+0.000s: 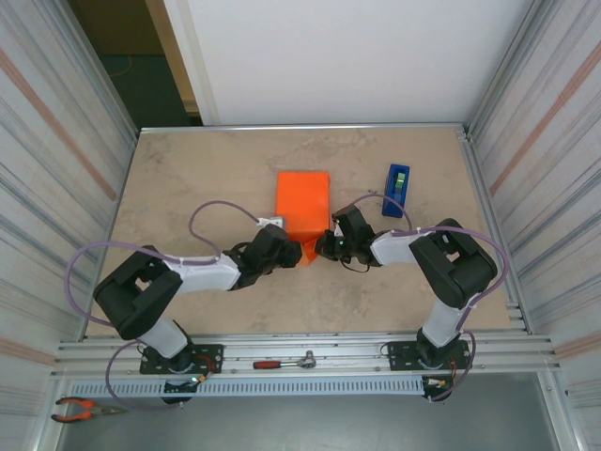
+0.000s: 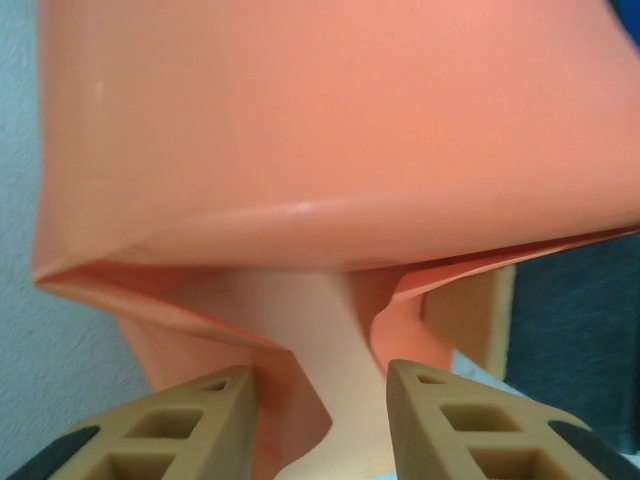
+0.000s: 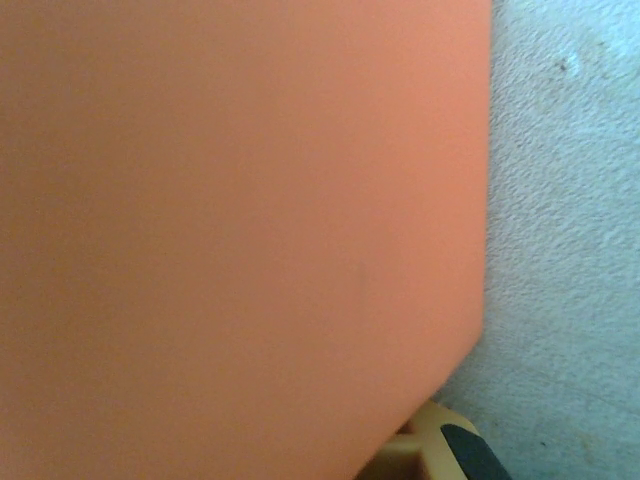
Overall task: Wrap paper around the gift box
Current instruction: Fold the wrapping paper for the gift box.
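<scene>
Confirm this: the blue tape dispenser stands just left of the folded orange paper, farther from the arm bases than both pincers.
Wrong side: the blue tape dispenser stands just right of the folded orange paper, as the top external view shows. The rest holds.

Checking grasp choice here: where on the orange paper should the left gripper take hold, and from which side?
Probably the loose creased flap of the paper, at the bare end of the box. Come straight in from that end: the flap stands free between the open fingers of the left gripper, while the top is stretched smooth.
</scene>
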